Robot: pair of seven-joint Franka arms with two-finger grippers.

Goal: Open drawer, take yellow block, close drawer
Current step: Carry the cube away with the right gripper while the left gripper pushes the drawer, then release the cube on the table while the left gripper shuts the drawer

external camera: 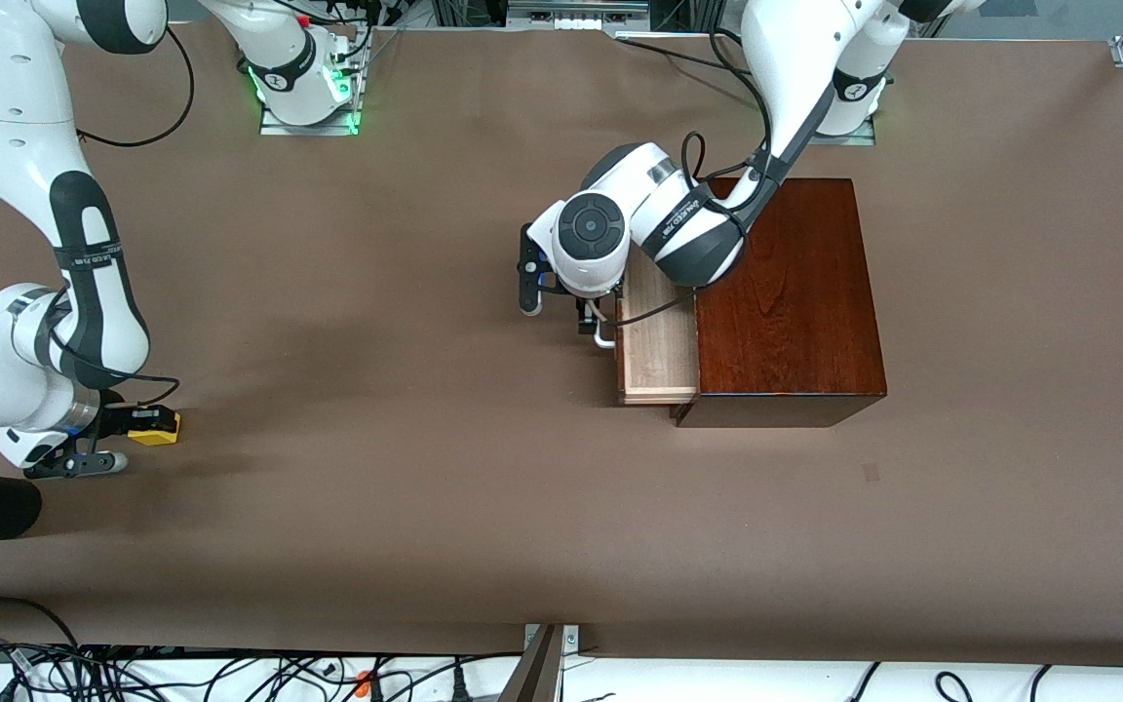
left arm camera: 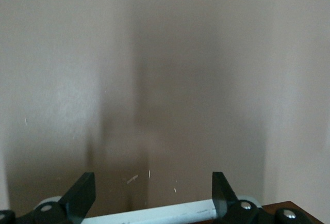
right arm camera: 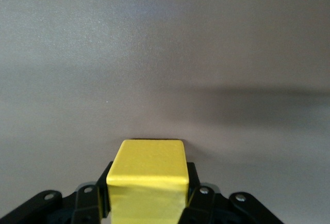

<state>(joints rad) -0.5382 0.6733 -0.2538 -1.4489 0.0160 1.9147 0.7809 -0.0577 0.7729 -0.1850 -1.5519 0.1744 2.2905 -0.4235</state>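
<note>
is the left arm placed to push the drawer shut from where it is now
Probably yes. The left gripper sits right at the white handle of the open drawer, fingers open on either side of the bar, with nothing between them. The yellow block is already out, in the right gripper.

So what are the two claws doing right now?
Left claw: open, fingers either side of the drawer's white handle.
Right claw: shut on the yellow block.

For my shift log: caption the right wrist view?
Right gripper shut on the yellow block above the brown table.

Glossy wooden box [external camera: 791, 302], pale bare-wood drawer [external camera: 657, 336]
</note>
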